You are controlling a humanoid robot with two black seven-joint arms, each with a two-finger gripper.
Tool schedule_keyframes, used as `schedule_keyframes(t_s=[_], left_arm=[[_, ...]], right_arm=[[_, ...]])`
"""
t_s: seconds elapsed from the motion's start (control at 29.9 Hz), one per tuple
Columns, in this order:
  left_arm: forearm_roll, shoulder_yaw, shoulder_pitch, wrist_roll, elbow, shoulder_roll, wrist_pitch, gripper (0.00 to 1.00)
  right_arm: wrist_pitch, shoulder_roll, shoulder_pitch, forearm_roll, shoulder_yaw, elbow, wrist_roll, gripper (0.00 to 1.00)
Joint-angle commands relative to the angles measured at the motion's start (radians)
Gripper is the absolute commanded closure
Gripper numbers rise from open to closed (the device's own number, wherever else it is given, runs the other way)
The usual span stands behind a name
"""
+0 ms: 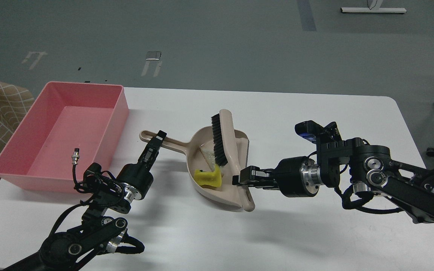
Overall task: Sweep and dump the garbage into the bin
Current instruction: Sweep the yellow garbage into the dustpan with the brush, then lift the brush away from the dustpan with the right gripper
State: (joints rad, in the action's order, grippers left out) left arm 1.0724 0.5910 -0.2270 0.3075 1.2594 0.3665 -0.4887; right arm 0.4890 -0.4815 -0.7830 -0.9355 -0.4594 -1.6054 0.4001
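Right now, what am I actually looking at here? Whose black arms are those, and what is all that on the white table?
You are looking through a camera in a robot's head, aimed forward and down, so the two black arms are its own. The left claw is at the handle of a beige dustpan, and seems closed on it. The right claw grips the handle of a brush whose black bristles rest in the pan. Inside the pan lie two scraps: a piece of white bread and a yellow piece of banana peel. To the left on the white table stands a shallow pink tub, the bin for the scraps. A loose cable plug from the left arm shows in front of it.
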Motion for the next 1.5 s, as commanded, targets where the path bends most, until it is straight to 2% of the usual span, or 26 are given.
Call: schedule_keyframes(t_s=[0.0,0.47,0.74,1.1,1.47], left_arm=[[0.0,0.0,0.001,0.001,0.0,0.0,0.0,1.0],[0.0,0.0,0.0,0.001,0.0,0.0,0.0,1.0],[0.0,0.0,0.0,0.001,0.0,0.003,0.0,1.0],[-0.002,0.001,0.0,0.008,0.0,0.002,0.0,1.0],[-0.003,0.001,0.0,0.008,0.009,0.006,0.0,1.0]], right_arm=[[0.0,-0.011,-0.001,0.015,-0.036,-0.025,0.0,0.96],[0.0,-0.06,-0.004,0.035,-0.18,-0.041,-0.001,0.95],[0.0,-0.135,-0.001,0.037,-0.268,-0.041,-0.006,0.95],[0.0,-0.281,0.002,0.037,-0.28,-0.027,-0.006,0.94],[0.0,-0.359,0.034,0.035,-0.269,-0.007,-0.006,0.94]])
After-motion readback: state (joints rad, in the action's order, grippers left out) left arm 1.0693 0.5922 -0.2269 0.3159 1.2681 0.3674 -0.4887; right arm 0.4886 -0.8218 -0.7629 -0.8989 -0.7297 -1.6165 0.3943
